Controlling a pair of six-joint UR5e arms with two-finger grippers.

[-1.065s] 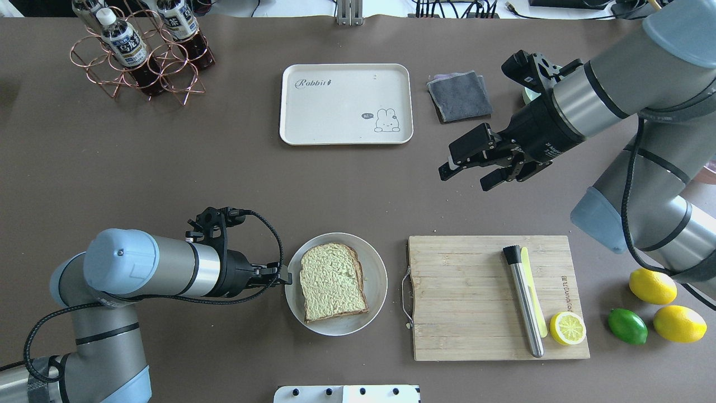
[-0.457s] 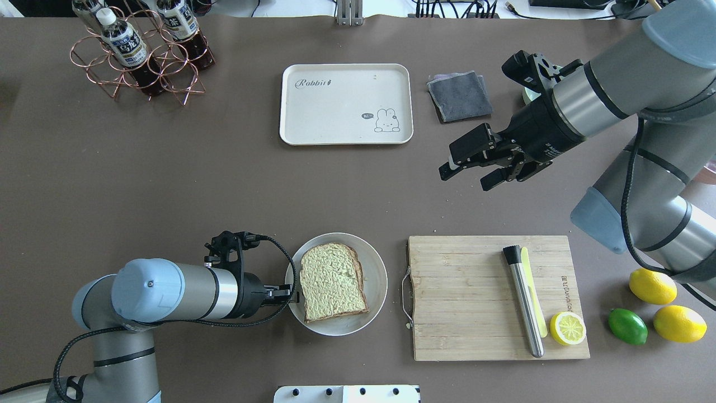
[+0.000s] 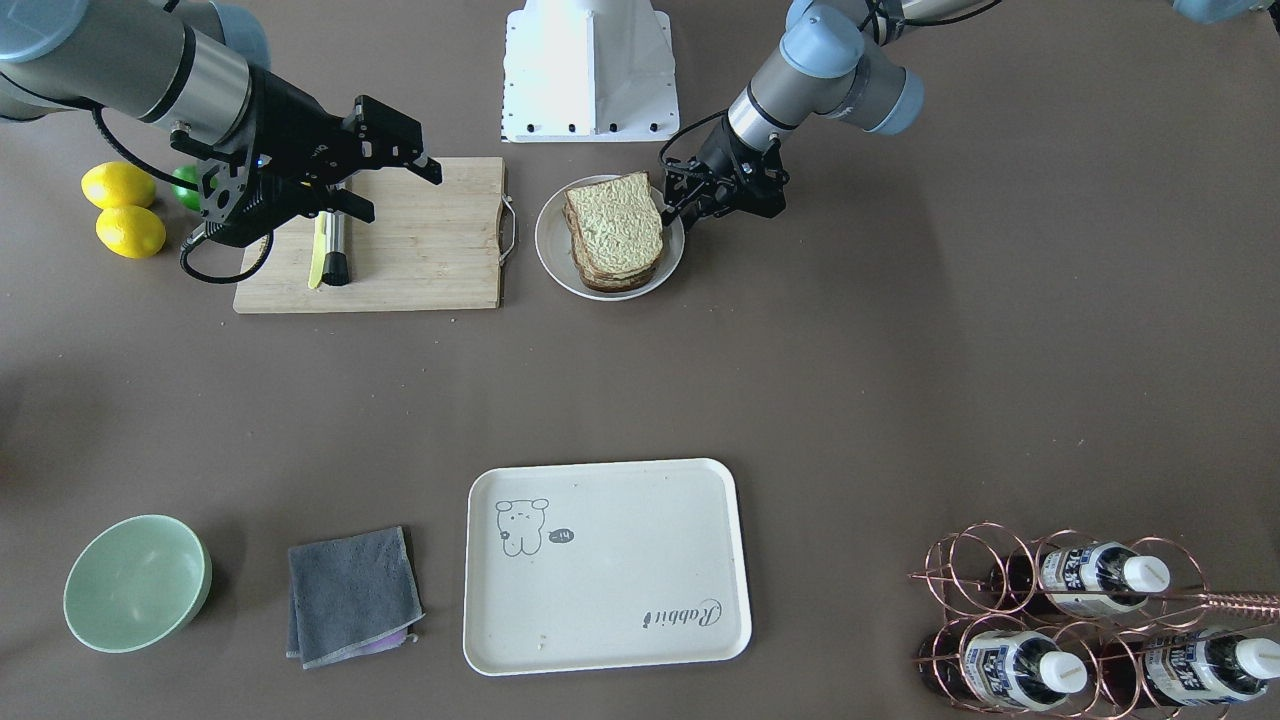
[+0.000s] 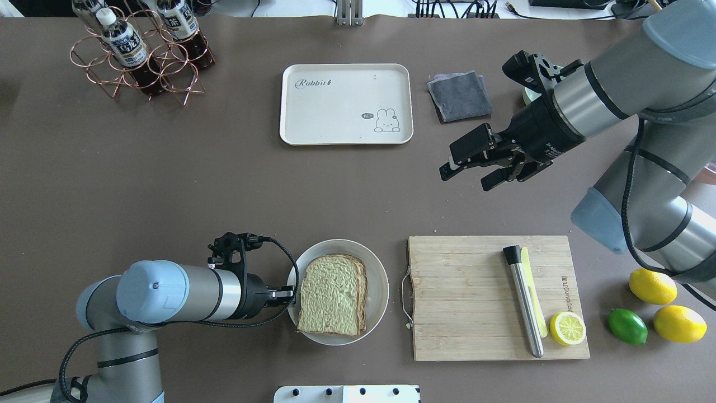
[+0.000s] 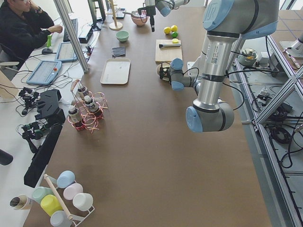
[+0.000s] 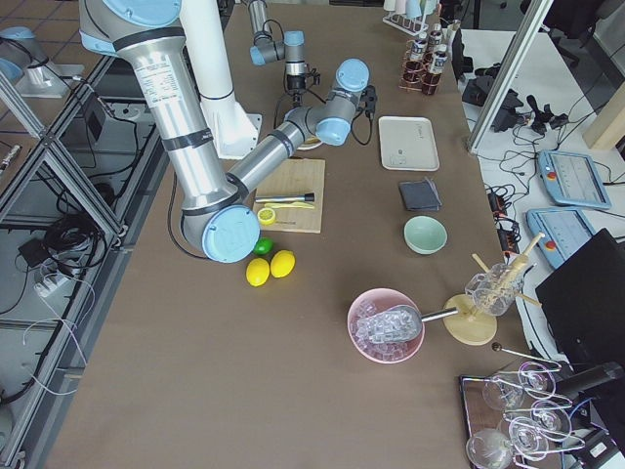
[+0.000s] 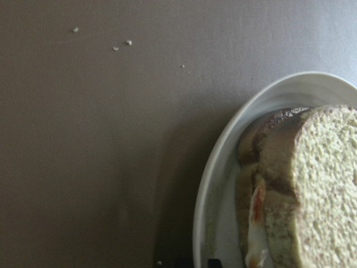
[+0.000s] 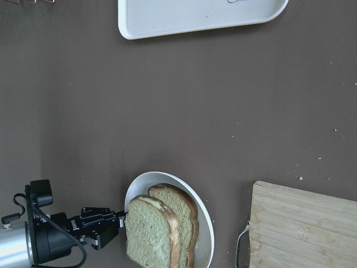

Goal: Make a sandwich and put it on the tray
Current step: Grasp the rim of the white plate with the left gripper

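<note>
Nearest the robot, the left pincer (image 4: 286, 293) is closed on the left rim of the round white plate (image 4: 380, 277), which carries the sandwich (image 4: 330, 294). Since half a second ago, plate and sandwich have slipped a little toward the robot. The lower slice now peeks out along the top slice's right side. Only the left wrist view shows the egg (image 7: 255, 220), white with orange, between the slices. Beside the plate lies the cutting board (image 4: 464, 302). Farther out, the right pincer (image 4: 465, 178) hangs open above the brown bench (image 4: 168, 179), unmoved. The tray (image 4: 335, 109) lies beyond, well apart from the sandwich. The front-facing view shows the green bowl (image 3: 135, 580) whole. A person (image 5: 21, 28) sits at a desk past the bench's far side.
</note>
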